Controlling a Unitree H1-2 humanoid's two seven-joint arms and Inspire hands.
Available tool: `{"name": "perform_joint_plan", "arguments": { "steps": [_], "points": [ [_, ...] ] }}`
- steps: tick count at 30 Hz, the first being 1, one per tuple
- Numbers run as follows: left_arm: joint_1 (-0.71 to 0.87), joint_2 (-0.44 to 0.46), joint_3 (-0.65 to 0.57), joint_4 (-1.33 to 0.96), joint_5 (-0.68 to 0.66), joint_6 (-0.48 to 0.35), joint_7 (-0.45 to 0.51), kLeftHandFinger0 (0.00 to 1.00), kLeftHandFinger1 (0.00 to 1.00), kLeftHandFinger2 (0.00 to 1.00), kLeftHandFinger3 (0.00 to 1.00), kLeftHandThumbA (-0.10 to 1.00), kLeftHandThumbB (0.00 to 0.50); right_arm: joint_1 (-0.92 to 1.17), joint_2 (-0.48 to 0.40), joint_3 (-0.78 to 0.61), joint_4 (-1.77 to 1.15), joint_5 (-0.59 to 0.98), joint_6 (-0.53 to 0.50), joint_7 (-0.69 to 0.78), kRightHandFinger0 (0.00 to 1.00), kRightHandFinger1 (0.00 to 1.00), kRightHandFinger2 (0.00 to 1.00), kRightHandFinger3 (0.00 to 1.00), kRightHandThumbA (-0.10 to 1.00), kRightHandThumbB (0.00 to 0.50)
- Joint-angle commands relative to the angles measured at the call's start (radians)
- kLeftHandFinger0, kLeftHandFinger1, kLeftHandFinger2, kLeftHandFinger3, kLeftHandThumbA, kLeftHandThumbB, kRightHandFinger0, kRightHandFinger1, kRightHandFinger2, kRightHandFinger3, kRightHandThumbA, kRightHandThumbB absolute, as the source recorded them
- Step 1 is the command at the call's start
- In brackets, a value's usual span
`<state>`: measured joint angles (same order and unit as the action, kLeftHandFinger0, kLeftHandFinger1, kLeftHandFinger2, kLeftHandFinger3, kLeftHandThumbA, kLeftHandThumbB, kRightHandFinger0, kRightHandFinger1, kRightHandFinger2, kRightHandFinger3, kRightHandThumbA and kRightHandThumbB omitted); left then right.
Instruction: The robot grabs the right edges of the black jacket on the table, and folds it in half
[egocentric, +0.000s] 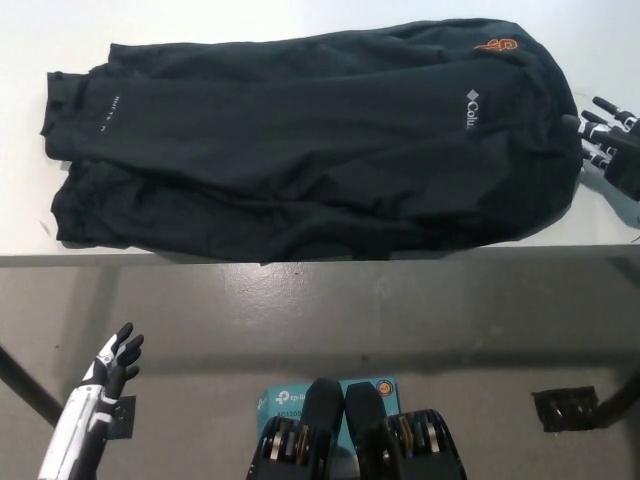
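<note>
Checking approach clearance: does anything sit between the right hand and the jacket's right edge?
Nothing visible does. The right hand is at the black jacket's right edge over bare table. The left hand is raised in front of the table edge.

A white table (300, 20) spans the upper view, its front edge running straight across. Below it lies a grey, glossy floor (300, 300) showing soft reflections. A small black object (565, 408) rests on the floor at lower right.
</note>
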<state>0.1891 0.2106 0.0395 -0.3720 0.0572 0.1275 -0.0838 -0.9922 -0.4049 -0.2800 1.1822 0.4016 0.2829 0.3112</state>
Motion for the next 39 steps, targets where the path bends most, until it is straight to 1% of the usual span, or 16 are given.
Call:
{"name": "perform_joint_plan", "arguments": {
  "steps": [1,5,11,14,16,17,22,24,26,27,28,29,31,37,38,39],
  "points": [
    [-0.006,0.015,0.009,-0.030,-0.022,-0.026,-0.014,1.00,1.00,1.00,1.00,0.95,0.071,-0.042,-0.007,-0.008,0.001,-0.005,-0.047,0.015,1.00,1.00,1.00,1.00,1.00,0.390],
    [-0.010,0.020,0.007,-0.038,-0.022,-0.026,-0.017,1.00,1.00,1.00,1.00,0.96,0.072,-0.047,-0.005,-0.008,0.022,-0.007,-0.064,0.012,1.00,1.00,1.00,1.00,1.00,0.384],
    [-0.011,0.025,0.005,-0.040,-0.018,-0.026,-0.019,1.00,1.00,1.00,1.00,0.98,0.094,-0.061,0.004,-0.008,0.039,-0.007,-0.061,0.009,1.00,1.00,1.00,1.00,1.00,0.386],
    [-0.018,0.024,0.003,-0.039,-0.017,-0.023,-0.022,1.00,1.00,1.00,1.00,0.97,0.096,-0.070,0.020,-0.023,0.035,0.009,-0.044,0.006,1.00,1.00,1.00,1.00,1.00,0.401],
    [-0.019,0.024,0.005,-0.040,-0.022,-0.026,-0.025,1.00,1.00,1.00,1.00,0.96,0.077,-0.076,0.032,-0.038,0.038,0.021,-0.028,0.001,1.00,1.00,1.00,1.00,1.00,0.410],
    [-0.018,0.024,0.005,-0.040,-0.021,-0.027,-0.025,1.00,1.00,1.00,1.00,0.96,0.075,-0.079,0.036,-0.048,0.044,0.029,-0.022,0.001,1.00,1.00,1.00,1.00,1.00,0.411],
    [-0.020,0.026,0.009,-0.035,-0.026,-0.031,-0.025,1.00,1.00,1.00,1.00,0.92,0.059,-0.102,0.051,-0.133,0.087,0.090,0.006,0.042,1.00,1.00,1.00,1.00,1.00,0.426],
    [-0.020,0.030,0.011,-0.035,-0.030,-0.033,-0.027,1.00,1.00,1.00,1.00,0.92,0.060,-0.110,0.060,-0.192,0.092,0.137,0.042,0.047,1.00,1.00,1.00,1.00,1.00,0.427],
    [-0.020,0.028,0.013,-0.038,-0.029,-0.026,-0.024,1.00,1.00,1.00,1.00,0.91,0.067,-0.118,0.062,-0.234,0.108,0.161,0.066,0.061,1.00,1.00,1.00,1.00,1.00,0.451],
    [-0.019,0.028,0.014,-0.039,-0.031,-0.023,-0.024,1.00,1.00,1.00,1.00,0.91,0.068,-0.120,0.063,-0.247,0.112,0.165,0.069,0.065,1.00,1.00,1.00,1.00,1.00,0.454],
    [-0.020,0.031,0.013,-0.037,-0.024,-0.028,-0.024,1.00,1.00,1.00,1.00,0.91,0.066,-0.120,0.066,-0.256,0.109,0.166,0.080,0.082,1.00,1.00,1.00,1.00,1.00,0.492],
    [-0.020,0.032,0.013,-0.036,-0.023,-0.029,-0.024,1.00,1.00,1.00,1.00,0.91,0.066,-0.119,0.068,-0.259,0.107,0.166,0.083,0.089,1.00,1.00,1.00,1.00,1.00,0.497],
    [-0.019,0.034,0.012,-0.036,-0.014,-0.029,-0.024,1.00,1.00,1.00,1.00,0.93,0.069,-0.118,0.068,-0.266,0.112,0.167,0.094,0.109,1.00,1.00,1.00,1.00,1.00,0.500],
    [-0.021,0.032,0.015,-0.036,-0.034,-0.027,-0.029,1.00,1.00,1.00,1.00,0.91,0.064,-0.110,0.076,-0.269,0.116,0.170,0.117,0.163,1.00,1.00,1.00,1.00,1.00,0.500],
    [-0.025,0.034,0.014,-0.036,-0.023,-0.025,-0.027,1.00,1.00,1.00,1.00,0.92,0.082,-0.110,0.079,-0.262,0.111,0.165,0.116,0.162,1.00,1.00,1.00,1.00,1.00,0.500],
    [-0.025,0.035,0.014,-0.037,-0.022,-0.025,-0.027,1.00,1.00,1.00,1.00,0.92,0.083,-0.110,0.079,-0.260,0.110,0.165,0.116,0.162,1.00,1.00,1.00,1.00,1.00,0.500]
  ]
}}
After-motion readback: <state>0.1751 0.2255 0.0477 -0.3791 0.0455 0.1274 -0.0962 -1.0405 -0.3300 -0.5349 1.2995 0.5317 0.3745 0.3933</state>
